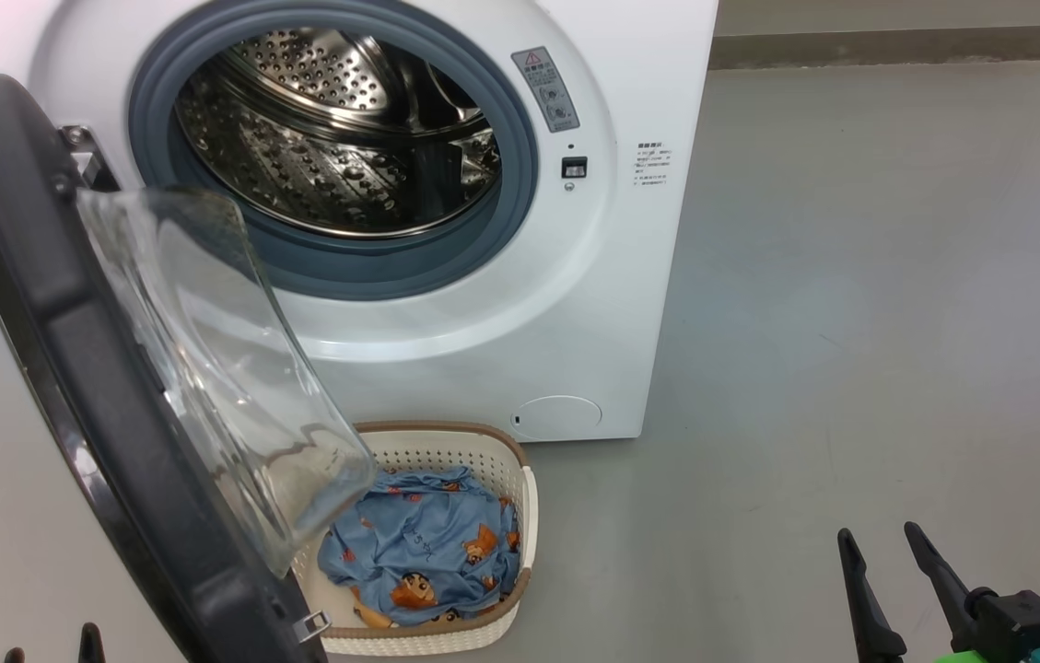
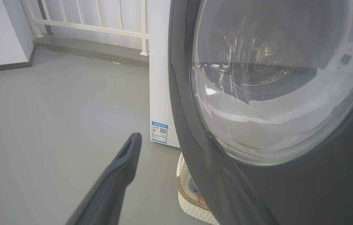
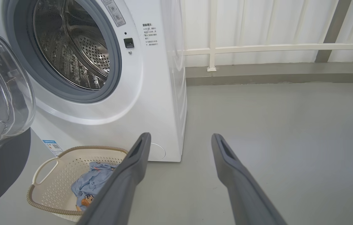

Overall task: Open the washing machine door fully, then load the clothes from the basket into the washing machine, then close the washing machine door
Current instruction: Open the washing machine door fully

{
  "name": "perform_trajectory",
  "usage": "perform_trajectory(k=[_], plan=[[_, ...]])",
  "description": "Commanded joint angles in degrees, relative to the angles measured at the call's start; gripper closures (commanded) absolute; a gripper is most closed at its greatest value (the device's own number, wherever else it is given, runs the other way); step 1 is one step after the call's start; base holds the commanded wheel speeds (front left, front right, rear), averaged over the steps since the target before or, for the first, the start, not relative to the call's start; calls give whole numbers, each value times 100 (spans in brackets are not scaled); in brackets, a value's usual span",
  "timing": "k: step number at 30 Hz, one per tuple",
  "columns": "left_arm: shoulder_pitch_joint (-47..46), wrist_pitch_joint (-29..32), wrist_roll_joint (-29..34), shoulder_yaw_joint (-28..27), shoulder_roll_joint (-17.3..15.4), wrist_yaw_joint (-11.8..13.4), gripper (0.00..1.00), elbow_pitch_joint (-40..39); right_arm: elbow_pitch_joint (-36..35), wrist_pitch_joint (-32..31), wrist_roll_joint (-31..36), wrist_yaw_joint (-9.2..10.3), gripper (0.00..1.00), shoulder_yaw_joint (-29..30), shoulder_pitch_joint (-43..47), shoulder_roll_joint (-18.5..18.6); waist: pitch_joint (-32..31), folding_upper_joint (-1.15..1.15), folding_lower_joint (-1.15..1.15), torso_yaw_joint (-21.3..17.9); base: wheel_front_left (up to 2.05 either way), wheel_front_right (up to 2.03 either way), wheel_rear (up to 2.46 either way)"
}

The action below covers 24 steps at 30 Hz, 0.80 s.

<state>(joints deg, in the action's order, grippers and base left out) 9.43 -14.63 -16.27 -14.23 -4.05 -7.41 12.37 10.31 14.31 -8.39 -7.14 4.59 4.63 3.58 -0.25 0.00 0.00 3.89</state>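
A: Right gripper (image 1: 877, 532), near right corner of the head view: jaws spread apart, nothing between them, over bare floor (image 1: 851, 322).
B: Noted. Left gripper (image 1: 52, 642)?
A: Two fingertips show at the near left edge, apart. Jaws open, holding nothing. It is on the outer side of the washing machine door (image 1: 68, 368); contact with the rim cannot be told.
B: Door position?
A: Stands open to the left, nearer than the cabinet, glass bowl facing right. Mouth of the washing machine (image 1: 501, 350) uncovered; steel drum (image 1: 344, 138) visible inside the grey gasket (image 1: 391, 272).
B: Basket (image 1: 446, 451)?
A: On the floor just in front of the machine, below the mouth. The door's lower edge overlaps its left side in the head view. Clothes (image 1: 427, 543) lie bundled inside it, blue with orange figures.
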Motion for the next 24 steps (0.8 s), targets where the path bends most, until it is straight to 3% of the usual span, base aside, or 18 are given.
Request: perform_trajectory(k=[1,11,12,13,24], plan=[[-127,-37,33,-187,-82,-8,0,-141,-109,69,79,-35,0,-145,-205,66,1,0,0,8,0,0,0],[-136,-37,1,-171,-104,-8,3,-121,-109,69,66,-35,0,-165,-212,52,4,0,0,18,0,0,0],[-133,-37,-38,-131,-111,-8,81,-95,-111,69,65,-35,0,-169,-211,50,3,0,0,19,0,0,0],[-131,-37,-92,-70,-132,-8,100,-82,-110,69,64,-35,0,-173,-210,47,2,0,0,20,0,0,0],[-235,-37,-328,-294,-139,-8,100,-244,-138,69,57,-35,0,-145,-183,32,-2,0,0,97,0,0,0]])
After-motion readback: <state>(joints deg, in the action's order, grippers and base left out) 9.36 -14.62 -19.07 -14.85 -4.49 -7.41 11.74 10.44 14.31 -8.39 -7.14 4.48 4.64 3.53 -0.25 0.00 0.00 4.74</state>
